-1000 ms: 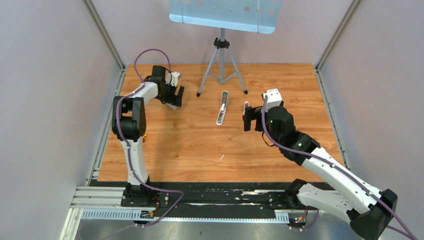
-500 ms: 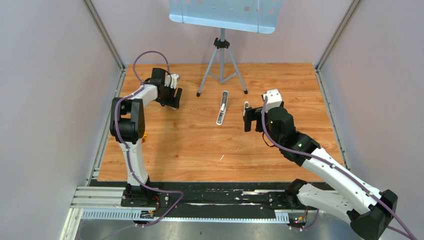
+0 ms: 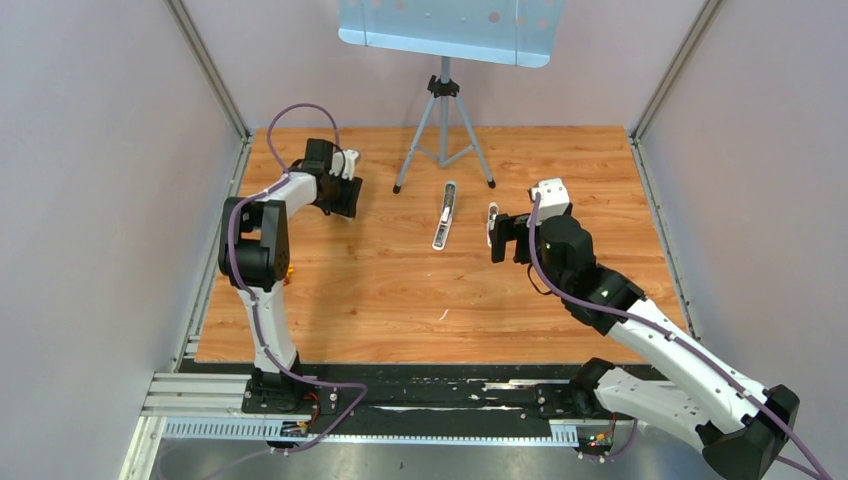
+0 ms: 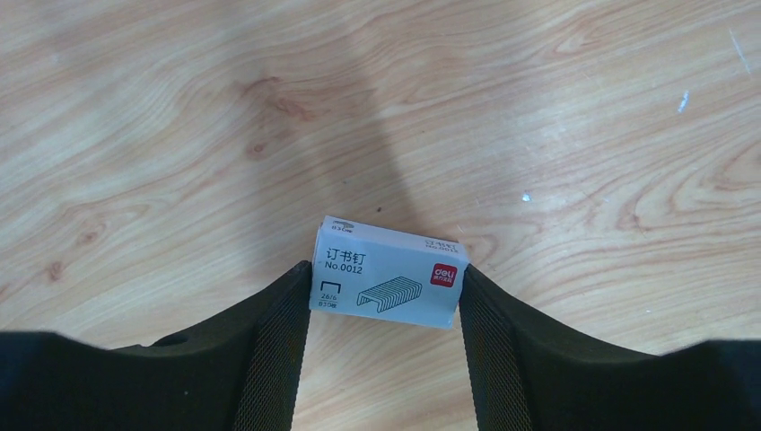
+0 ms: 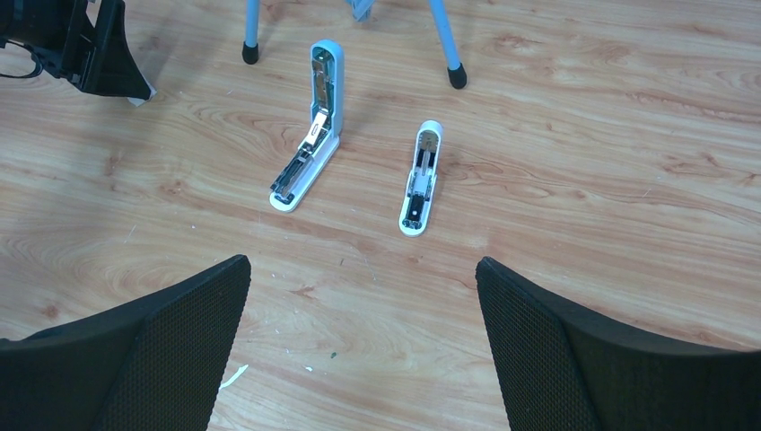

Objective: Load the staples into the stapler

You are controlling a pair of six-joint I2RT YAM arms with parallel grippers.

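Your left gripper (image 4: pixel 384 296) has its jaws touching both ends of the white carton (image 4: pixel 389 284) near the counter's (image 3: pixel 380 290) far left corner. Your right gripper (image 5: pixel 359 314) is wide open, holding nothing; the stapler (image 5: pixel 310 149) lies opened mid-counter toward the far edge.

top: overhead | wrists: close, downward | shared: stapler (image 5: pixel 310 135) (image 3: pixel 444 214)

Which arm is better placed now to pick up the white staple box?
Left: its tool already straddles the staple box, fingers at both ends. The right tool stands open facing the stapler.
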